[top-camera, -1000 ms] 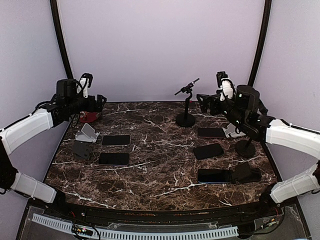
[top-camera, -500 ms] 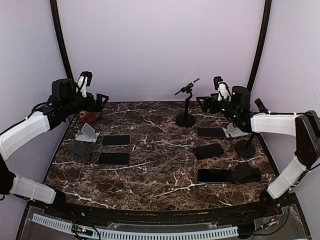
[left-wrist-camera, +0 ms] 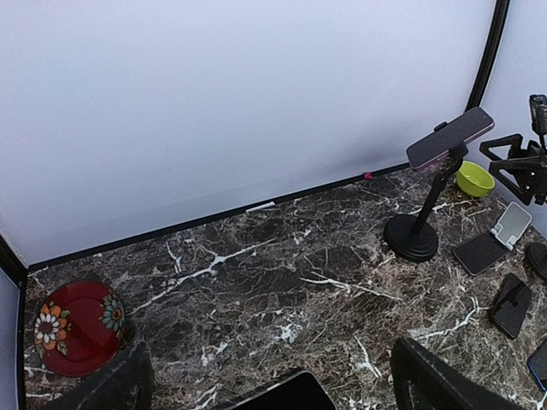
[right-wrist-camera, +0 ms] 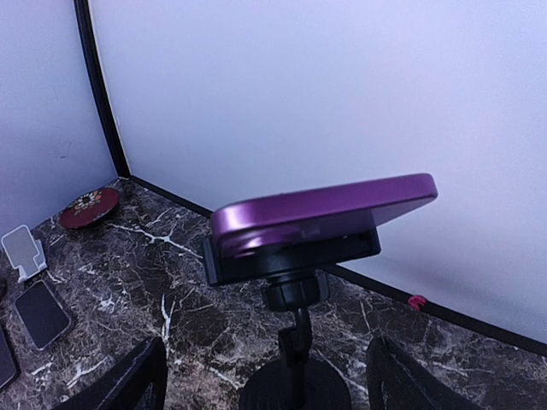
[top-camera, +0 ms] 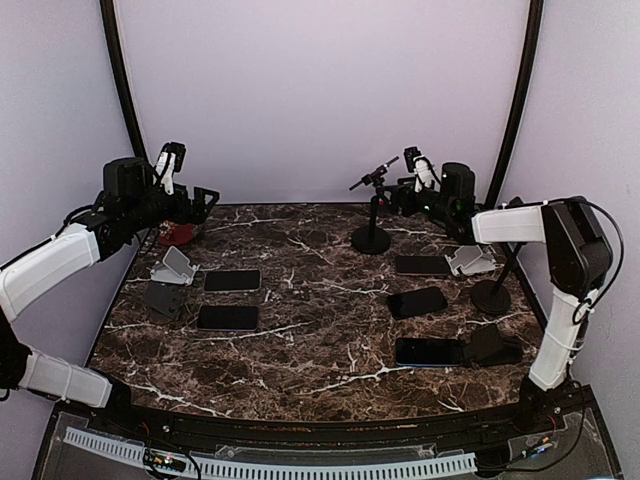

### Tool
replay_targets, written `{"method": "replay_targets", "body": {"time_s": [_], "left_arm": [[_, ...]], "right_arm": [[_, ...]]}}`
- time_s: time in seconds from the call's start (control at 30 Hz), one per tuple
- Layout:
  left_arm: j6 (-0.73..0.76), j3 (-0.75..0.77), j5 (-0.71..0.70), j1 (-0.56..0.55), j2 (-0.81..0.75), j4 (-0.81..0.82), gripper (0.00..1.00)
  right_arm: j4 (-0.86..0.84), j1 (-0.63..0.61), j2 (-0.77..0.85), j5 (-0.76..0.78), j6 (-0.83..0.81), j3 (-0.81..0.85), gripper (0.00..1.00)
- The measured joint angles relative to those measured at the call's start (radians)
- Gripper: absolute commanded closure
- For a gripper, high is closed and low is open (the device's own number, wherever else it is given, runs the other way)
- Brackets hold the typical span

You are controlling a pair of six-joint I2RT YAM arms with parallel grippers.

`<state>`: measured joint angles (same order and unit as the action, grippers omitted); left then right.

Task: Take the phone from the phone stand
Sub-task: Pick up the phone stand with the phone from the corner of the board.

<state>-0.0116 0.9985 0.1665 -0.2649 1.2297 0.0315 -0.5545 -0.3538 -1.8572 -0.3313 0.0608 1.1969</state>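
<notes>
The right gripper (right-wrist-camera: 265,363), spread and empty near the purple phone (right-wrist-camera: 325,209), could topple the slender phone stand (right-wrist-camera: 295,295) if it closes off-centre.

- Dark marble surface (top-camera: 320,335), white veining.
- Plain pale lavender backdrop (top-camera: 320,90) far and on both sides.
- Black curved frame poles (top-camera: 121,90) far left and right.
- Soft, even light.
</notes>
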Motion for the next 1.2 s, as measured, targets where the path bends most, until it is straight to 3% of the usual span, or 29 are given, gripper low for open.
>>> {"method": "replay_targets", "body": {"time_s": [0.3,0.57,1.2], "left_arm": [[0.0,0.0,0.014,0.0,0.0,0.005,0.01],[0.0,0.0,0.034,0.0,0.0,0.006,0.01],[0.013,0.0,0.037,0.0,0.003,0.006,0.01]], "right_arm": [[0.025,0.0,-0.094,0.0,-0.063,0.093,0.26],[0.02,0.001,-0.152,0.005,-0.11,0.11,0.42],[-0.187,0.009,-0.224,-0.058,-0.13,0.106,0.68]]}}
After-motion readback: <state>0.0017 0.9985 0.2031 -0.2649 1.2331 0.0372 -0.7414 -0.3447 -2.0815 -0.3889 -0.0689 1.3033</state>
